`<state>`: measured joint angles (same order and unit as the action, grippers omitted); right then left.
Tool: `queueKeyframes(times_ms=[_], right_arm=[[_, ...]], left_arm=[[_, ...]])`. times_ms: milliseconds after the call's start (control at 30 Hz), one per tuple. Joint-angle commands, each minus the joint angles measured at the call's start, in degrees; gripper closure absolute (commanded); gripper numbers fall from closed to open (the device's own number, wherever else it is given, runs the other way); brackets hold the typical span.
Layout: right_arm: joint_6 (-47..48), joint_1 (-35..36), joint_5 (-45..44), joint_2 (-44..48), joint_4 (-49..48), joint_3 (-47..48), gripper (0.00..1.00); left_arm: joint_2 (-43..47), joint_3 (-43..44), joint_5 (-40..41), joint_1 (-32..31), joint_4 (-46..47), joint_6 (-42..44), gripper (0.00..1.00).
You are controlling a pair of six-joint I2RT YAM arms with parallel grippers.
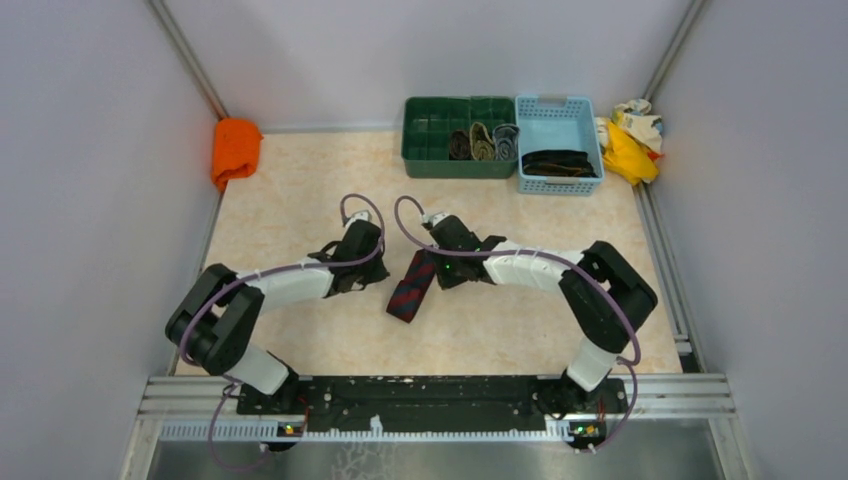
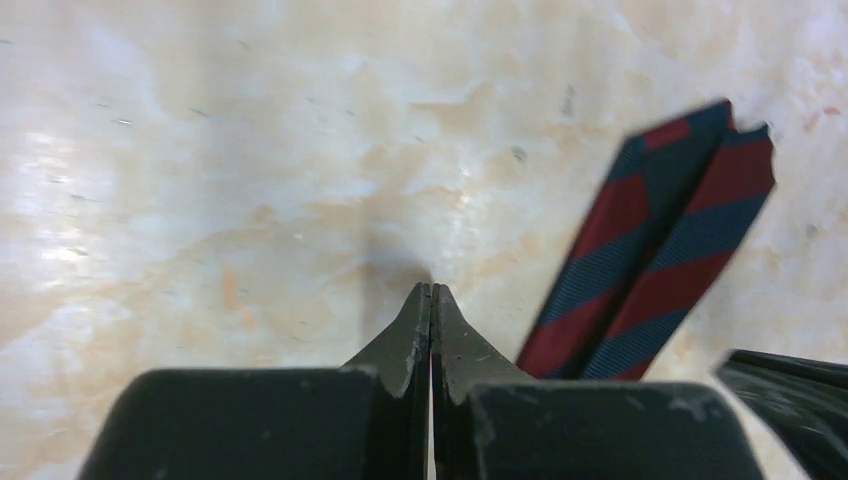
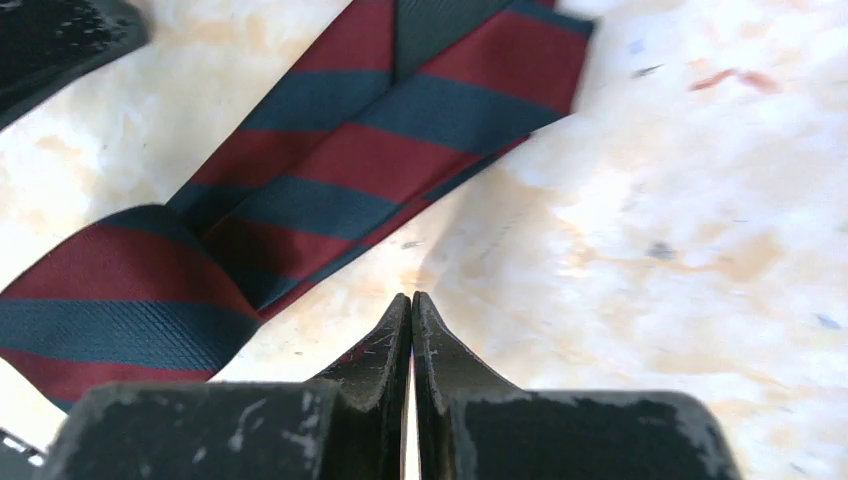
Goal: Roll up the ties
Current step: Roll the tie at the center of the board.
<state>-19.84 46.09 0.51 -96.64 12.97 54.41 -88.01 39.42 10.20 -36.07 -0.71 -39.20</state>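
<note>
A dark red and navy striped tie (image 1: 412,287) lies folded double on the table between my two grippers. My left gripper (image 1: 376,270) is shut and empty just left of it. In the left wrist view the shut tips (image 2: 431,290) hover over bare table, with the tie (image 2: 650,260) to their right. My right gripper (image 1: 446,272) is shut and empty just right of the tie. Its tips (image 3: 411,298) stand beside the tie's edge (image 3: 330,170) without touching it. Rolled brown (image 1: 459,146), olive (image 1: 482,142) and grey-blue (image 1: 505,141) ties sit in a green tray (image 1: 430,140).
A light blue basket (image 1: 557,110) next to the green tray holds dark ties (image 1: 558,162). An orange cloth (image 1: 236,148) lies at the back left corner. Yellow and cream rags (image 1: 630,140) are piled at the back right. Grey walls enclose the table.
</note>
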Motion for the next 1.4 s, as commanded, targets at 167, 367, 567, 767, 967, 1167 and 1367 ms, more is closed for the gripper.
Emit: queueKeyframes(times_ms=[167, 367, 567, 767, 967, 1167, 1367], right_arm=[[4.0, -2.2, -13.6, 3.3, 9.5, 10.0, 1.0], [1.6, -2.4, -14.0, 7.4, 8.9, 7.1, 1.0], [1.0, -4.6, -15.4, 13.5, 9.0, 4.0, 1.0], [1.2, -6.7, -15.3, 18.6, 9.0, 1.5, 1.0], [1.0, -6.9, -14.4, 20.7, 9.2, 0.1, 1.0], [1.0, -6.7, -9.4, 24.2, 8.0, -2.8, 1.0], [-3.5, -0.8, -5.7, 31.4, 6.8, -10.5, 1.0]], left_arm=[[-7.3, 5.8, 2.2, 2.9, -0.7, 2.7, 1.0], [-19.1, 16.8, -4.9, 3.1, 0.3, 5.6, 1.0], [-24.7, 21.3, -11.7, 1.1, -0.5, 6.0, 1.0], [-24.0, 21.1, -16.7, -1.8, -1.6, 5.1, 1.0], [-21.5, 18.6, -21.1, -4.3, -1.5, 3.9, 1.0], [-20.2, 18.8, -17.0, -4.3, -2.6, 4.3, 1.0], [-12.8, 21.2, -2.9, -2.5, -4.8, 2.9, 1.0]])
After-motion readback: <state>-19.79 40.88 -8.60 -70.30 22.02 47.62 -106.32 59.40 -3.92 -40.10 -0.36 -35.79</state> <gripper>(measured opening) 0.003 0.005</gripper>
